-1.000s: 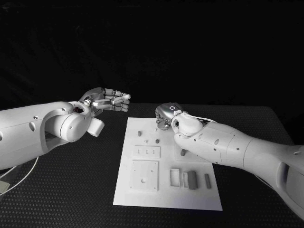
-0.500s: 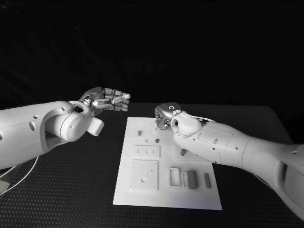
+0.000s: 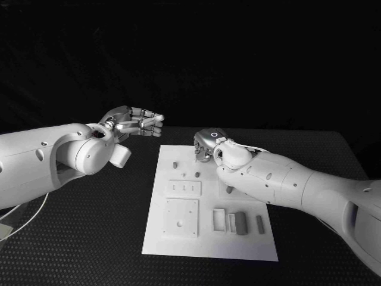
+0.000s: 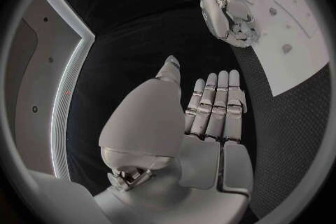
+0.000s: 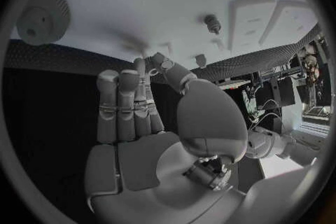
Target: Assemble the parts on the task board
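The black surface (image 3: 87,238) carries the white task board (image 3: 209,247), grey parts (image 3: 239,224) lying along its near half. The left robot hand (image 3: 137,124) hovers off the board, fingers curled, apparently empty. The right robot hand (image 3: 206,145) reaches over the far edge, likely gripping a small part.

My task board (image 3: 209,250) is a white rectangular plate lying flat in the middle of the table, its long side running away from me. Near its close end a square raised block (image 3: 181,218) sits beside two white open trays and two grey bars (image 3: 239,223). Farther up lies a smaller slotted block (image 3: 184,189), then a few small grey pegs (image 3: 196,174) standing apart toward the far end.
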